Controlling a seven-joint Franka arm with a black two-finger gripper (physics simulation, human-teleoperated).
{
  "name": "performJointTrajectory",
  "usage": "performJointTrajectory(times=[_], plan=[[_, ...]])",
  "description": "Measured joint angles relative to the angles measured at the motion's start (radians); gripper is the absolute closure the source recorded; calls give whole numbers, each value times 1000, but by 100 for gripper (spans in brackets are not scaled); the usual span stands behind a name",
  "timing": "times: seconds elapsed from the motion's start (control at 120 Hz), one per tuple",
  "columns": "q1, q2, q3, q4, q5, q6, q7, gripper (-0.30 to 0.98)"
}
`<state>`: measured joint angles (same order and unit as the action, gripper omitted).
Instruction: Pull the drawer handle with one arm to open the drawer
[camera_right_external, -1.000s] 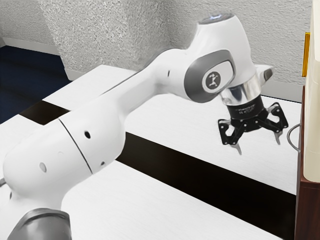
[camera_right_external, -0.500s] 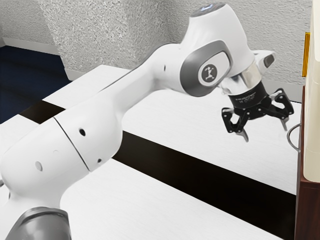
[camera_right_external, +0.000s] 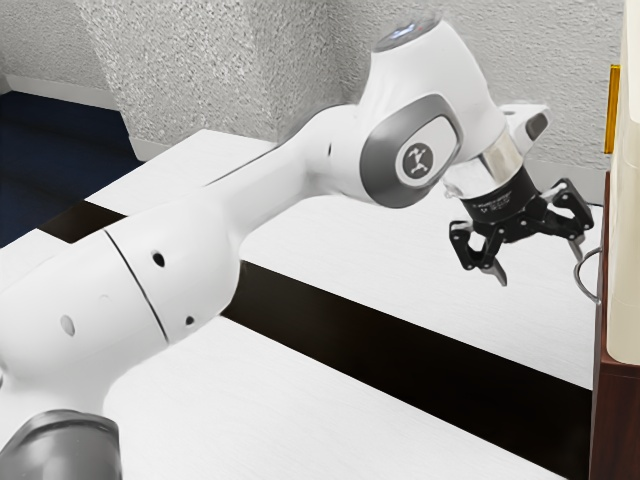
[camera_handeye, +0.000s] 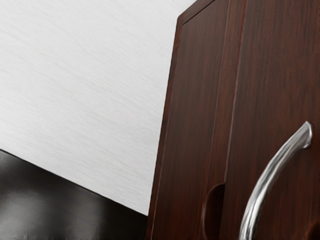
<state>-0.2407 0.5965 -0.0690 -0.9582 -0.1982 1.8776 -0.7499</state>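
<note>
Silver handle (camera_right_external: 576, 277) is at the exterior view's right, near the gripper (camera_right_external: 542, 270), whose fingers are apart; the wrist view adds a notch (camera_handeye: 214, 212) in the cabinet (camera_handeye: 280, 75). Gripper's writing is too small to read.

The white arm (camera_right_external: 190, 285) comes in from the exterior view's lower left, bends at its grey-ringed joint and ends in a black gripper (camera_right_external: 541, 270), tilted and pointing down above the white table (camera_right_external: 380, 410). Its two fingers stand wide apart. The finger nearer the exterior view's right is close by the curved metal handle (camera_right_external: 576, 273) on the brown cabinet (camera_right_external: 614, 420); whether they touch I cannot tell. A black band (camera_right_external: 420, 350) crosses the table. Behind are a rough grey wall (camera_right_external: 240, 70) and dark blue floor (camera_right_external: 60, 145). A yellow strip (camera_right_external: 612, 110) stands upright near the upper right.
</note>
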Motion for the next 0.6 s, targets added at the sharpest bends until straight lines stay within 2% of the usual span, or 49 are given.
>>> performJointTrajectory(times=[0.258, 0.6], plan=[[-1, -11, 0, -62, -24, 94, 13, 0], [0, -10, 2, -100, -28, 133, 24, 0]])
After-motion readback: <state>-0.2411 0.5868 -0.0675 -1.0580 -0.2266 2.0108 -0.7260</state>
